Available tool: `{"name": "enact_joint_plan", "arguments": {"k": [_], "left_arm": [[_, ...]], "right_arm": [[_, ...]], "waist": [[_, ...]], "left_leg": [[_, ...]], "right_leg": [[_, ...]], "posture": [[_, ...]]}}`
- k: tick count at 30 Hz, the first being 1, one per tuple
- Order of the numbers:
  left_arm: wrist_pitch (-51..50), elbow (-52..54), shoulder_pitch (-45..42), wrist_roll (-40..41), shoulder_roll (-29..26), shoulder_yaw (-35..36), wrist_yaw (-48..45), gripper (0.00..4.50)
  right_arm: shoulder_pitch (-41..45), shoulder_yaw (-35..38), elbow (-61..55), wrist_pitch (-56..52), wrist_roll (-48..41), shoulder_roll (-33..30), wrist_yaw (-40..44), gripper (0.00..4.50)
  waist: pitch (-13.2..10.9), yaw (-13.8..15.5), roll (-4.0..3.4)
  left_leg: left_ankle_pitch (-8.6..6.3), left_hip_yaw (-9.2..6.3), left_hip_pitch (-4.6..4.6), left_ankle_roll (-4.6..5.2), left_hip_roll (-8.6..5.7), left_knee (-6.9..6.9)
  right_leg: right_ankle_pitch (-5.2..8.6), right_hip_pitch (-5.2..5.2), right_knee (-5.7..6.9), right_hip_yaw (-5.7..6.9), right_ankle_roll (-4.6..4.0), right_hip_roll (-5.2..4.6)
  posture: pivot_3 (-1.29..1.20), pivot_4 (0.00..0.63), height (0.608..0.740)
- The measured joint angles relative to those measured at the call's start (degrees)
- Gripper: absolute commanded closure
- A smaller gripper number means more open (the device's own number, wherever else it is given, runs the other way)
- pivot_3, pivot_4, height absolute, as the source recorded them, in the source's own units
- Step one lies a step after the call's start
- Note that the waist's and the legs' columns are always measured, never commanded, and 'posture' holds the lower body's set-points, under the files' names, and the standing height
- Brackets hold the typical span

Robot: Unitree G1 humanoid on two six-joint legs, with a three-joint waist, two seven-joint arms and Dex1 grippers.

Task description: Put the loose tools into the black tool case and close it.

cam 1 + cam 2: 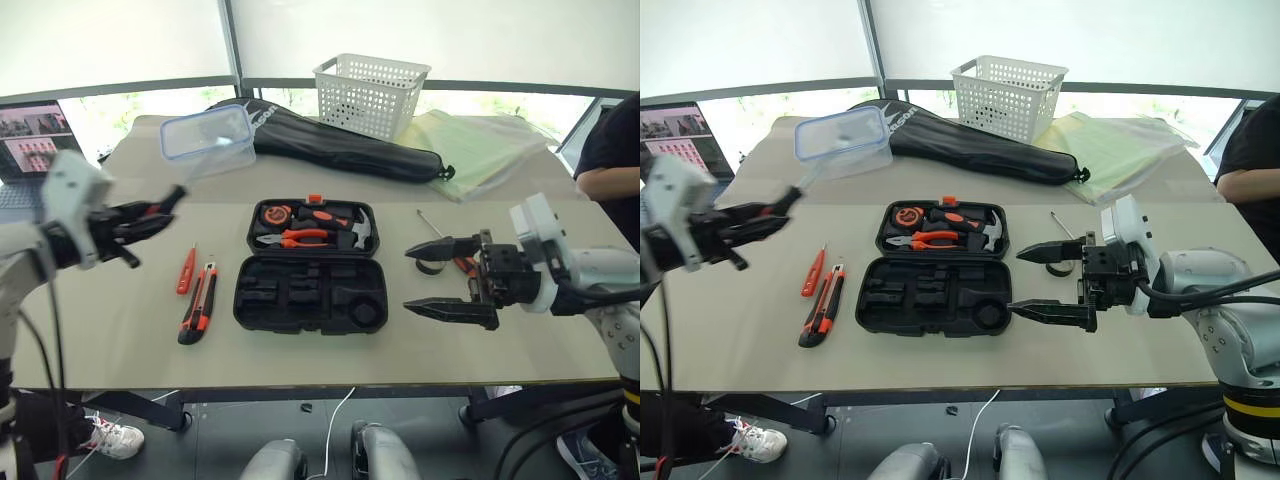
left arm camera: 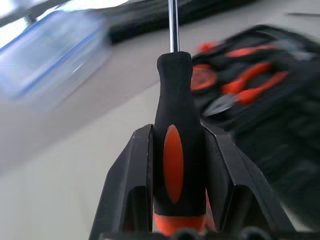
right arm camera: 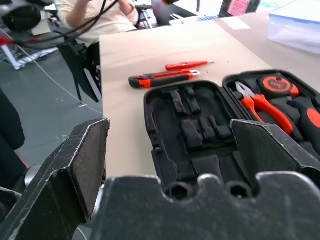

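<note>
Both fingers [image 2: 137, 185] of the left gripper [image 2: 177, 180] press against the sides of a black-and-orange screwdriver [image 2: 172, 135] — fat black handle with an orange oval inlay, bare steel shaft running straight out past the fingertips. In the head views that gripper [image 1: 165, 210] hangs above the table [image 1: 100, 340] at about nine o'clock from the black tool case [image 1: 312, 268], the screwdriver's tip toward a clear plastic box [image 1: 208, 138] with a blue rim.

Right gripper [image 1: 432, 280] has its two black fingers spread wide with nothing between them, held level at three o'clock from the case, pointing at it.

The case lies open in the middle of the table: a rounded black moulded clamshell, hinge running across its middle. Its far half holds orange-handled pliers [image 1: 297, 238], a hammer [image 1: 350, 228] and a round tape measure [image 1: 274, 214], with a small orange latch [image 1: 315, 199] on the far edge. The near half [image 3: 192, 135] shows only bare shaped slots.

At nine o'clock from the near half lie an orange-black utility knife [image 1: 197, 303] and, just beyond it, a slim small orange screwdriver [image 1: 186, 270], side by side but apart. Behind the right gripper, a dark tape roll [image 1: 432, 265] and an orange-handled screwdriver [image 1: 440, 238] are partly hidden.

At twelve o'clock, well beyond the case, sit a long black fabric bag [image 1: 340, 145] and a white basket [image 1: 370, 92].
</note>
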State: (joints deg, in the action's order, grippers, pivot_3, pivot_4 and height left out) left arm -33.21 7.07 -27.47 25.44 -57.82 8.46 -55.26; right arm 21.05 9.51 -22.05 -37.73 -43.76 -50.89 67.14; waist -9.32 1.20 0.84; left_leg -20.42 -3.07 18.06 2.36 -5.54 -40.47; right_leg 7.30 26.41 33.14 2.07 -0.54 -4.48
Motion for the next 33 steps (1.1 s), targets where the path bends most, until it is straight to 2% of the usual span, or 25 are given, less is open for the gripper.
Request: {"name": "enact_joint_plan", "arguments": {"k": [5, 9, 13, 18, 22, 33], "left_arm": [[16.67, -14.1, -12.54, -14.34, 10.34, -22.13, -9.83, 3.6], [33.23, -28.65, -20.57, -23.51, 17.48, -29.52, -11.85, 3.6], [43.93, -38.71, -23.65, -28.12, 20.41, -31.73, -13.33, 3.6], [50.63, -46.87, -26.63, -30.75, 21.93, -31.91, -13.0, 3.6], [52.28, -50.58, -27.65, -31.46, 21.92, -30.7, -12.84, 3.6], [56.46, -52.45, -27.62, -32.15, 21.67, -29.48, -14.17, 3.6]], "right_arm": [[-3.02, 1.55, -0.07, 0.43, 0.93, -0.58, -2.24, 0.0], [-5.28, 2.34, -1.98, 0.42, 0.86, -0.51, -4.09, 0.0], [-6.23, 2.81, -3.37, 0.42, 0.71, -0.51, -5.8, 0.0], [-7.1, 3.8, -5.11, 0.12, -0.33, -0.5, -8.04, 0.0], [-8.34, 4.62, -5.68, 0.02, -0.44, -0.5, -8.72, 0.0], [-5.84, 4.23, -5.09, 0.02, -0.42, -0.5, -8.94, 0.0]], "waist": [[-0.07, -0.65, 0.11], [-0.11, -0.72, 0.19], [-0.11, -0.73, 0.19], [-0.11, -0.39, 0.19], [-0.11, -0.48, 0.19], [-0.11, -0.45, 0.19]], "left_leg": [[0.27, -0.09, 0.37, 0.5, 0.22, -0.25], [0.31, -0.07, 0.6, 0.56, 0.32, -0.38], [0.3, -0.07, 0.68, 0.62, 0.34, -0.39], [0.25, -0.09, 1.04, 0.77, 0.33, -0.73], [0.18, -0.07, 1.1, 0.9, 0.29, -0.94], [0.1, -0.06, 1.21, 1.04, 0.28, -1.19]], "right_leg": [[-0.1, 0.25, 0.02, 0.1, -0.19, 0.15], [-0.2, 0.42, 0.02, -0.03, -0.33, 0.15], [-0.21, 0.49, 0.03, -0.11, -0.33, 0.15], [-0.27, 0.66, 0.07, 0.02, -0.24, 0.14], [-0.33, 0.65, 0.07, 0.07, -0.14, 0.15], [-0.37, 0.66, 0.07, 0.12, -0.07, 0.15]], "posture": [[0.0, 0.15, 0.74], [0.0, 0.15, 0.74], [0.0, 0.15, 0.74], [0.0, 0.15, 0.74], [0.0, 0.15, 0.74], [0.0, 0.15, 0.74]]}}
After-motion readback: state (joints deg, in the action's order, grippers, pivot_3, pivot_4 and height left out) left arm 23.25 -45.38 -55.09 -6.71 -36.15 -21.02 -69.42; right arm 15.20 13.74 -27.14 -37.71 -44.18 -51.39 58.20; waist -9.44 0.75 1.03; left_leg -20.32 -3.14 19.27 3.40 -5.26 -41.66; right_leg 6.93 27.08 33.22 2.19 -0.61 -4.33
